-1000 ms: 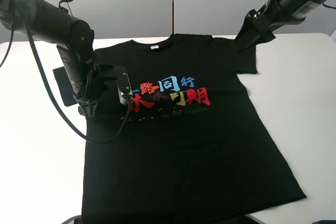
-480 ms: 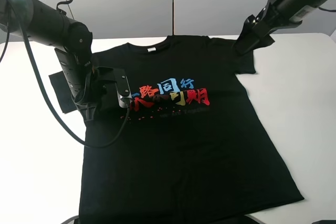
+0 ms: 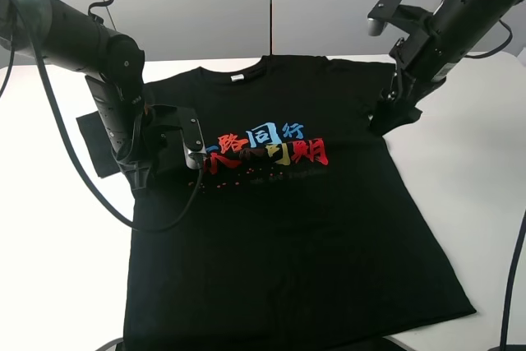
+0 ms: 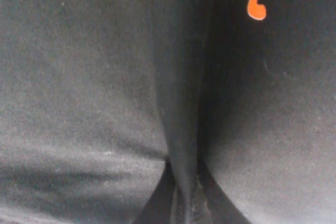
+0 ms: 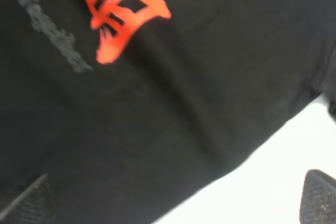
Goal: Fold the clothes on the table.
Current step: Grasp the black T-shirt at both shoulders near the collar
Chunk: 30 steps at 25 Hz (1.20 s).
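The clothes (image 3: 279, 228), a black T-shirt with red, blue and yellow characters (image 3: 263, 150) on the chest, lie flat and face up on the white table (image 3: 49, 269). My left gripper (image 3: 140, 172) presses down on the shirt's left side beside the sleeve (image 3: 94, 145). In the left wrist view my left gripper (image 4: 184, 208) is shut on a raised ridge of the black fabric (image 4: 181, 103). My right gripper (image 3: 385, 121) hangs well above the shirt's right edge below the other sleeve. Its fingertips (image 5: 317, 192) stand wide apart, open and holding nothing.
The left arm's black cable (image 3: 164, 223) loops over the shirt's left side. Grey wall panels (image 3: 205, 6) stand behind the table's far edge. White tabletop shows on both sides of the shirt (image 3: 477, 203). A dark base part (image 3: 246, 344) sits at the front edge.
My left gripper has shut on the fabric and tugged the shirt slightly left. The right arm came down from the right shoulder toward the shirt's right edge, still open.
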Each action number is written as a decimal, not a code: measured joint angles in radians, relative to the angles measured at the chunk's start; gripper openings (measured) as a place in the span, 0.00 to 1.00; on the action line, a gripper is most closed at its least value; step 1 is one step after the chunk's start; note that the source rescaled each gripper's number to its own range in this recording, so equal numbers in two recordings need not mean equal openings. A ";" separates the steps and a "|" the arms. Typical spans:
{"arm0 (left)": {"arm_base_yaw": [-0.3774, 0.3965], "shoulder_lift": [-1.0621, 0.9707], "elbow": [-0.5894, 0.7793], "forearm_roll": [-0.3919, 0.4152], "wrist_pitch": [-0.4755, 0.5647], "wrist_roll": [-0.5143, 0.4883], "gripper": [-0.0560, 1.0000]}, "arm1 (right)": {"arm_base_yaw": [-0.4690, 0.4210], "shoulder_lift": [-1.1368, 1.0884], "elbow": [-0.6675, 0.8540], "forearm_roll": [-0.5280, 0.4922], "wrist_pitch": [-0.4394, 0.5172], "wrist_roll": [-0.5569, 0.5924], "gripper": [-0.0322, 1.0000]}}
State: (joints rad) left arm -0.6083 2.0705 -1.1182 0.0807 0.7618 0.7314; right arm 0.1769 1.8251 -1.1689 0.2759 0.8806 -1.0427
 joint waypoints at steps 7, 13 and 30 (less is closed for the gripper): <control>0.000 0.000 0.000 0.000 -0.002 0.000 0.06 | 0.091 0.104 -0.014 -0.065 -0.076 -0.062 1.00; 0.000 0.000 0.000 0.000 -0.002 0.000 0.06 | 0.118 0.245 -0.162 -0.105 -0.057 0.000 0.95; 0.000 0.000 0.002 0.000 -0.002 0.000 0.06 | 0.120 0.314 -0.127 -0.170 -0.020 -0.091 0.95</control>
State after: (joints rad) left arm -0.6083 2.0705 -1.1165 0.0807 0.7601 0.7314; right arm 0.2964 2.1395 -1.2960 0.1057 0.8607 -1.1337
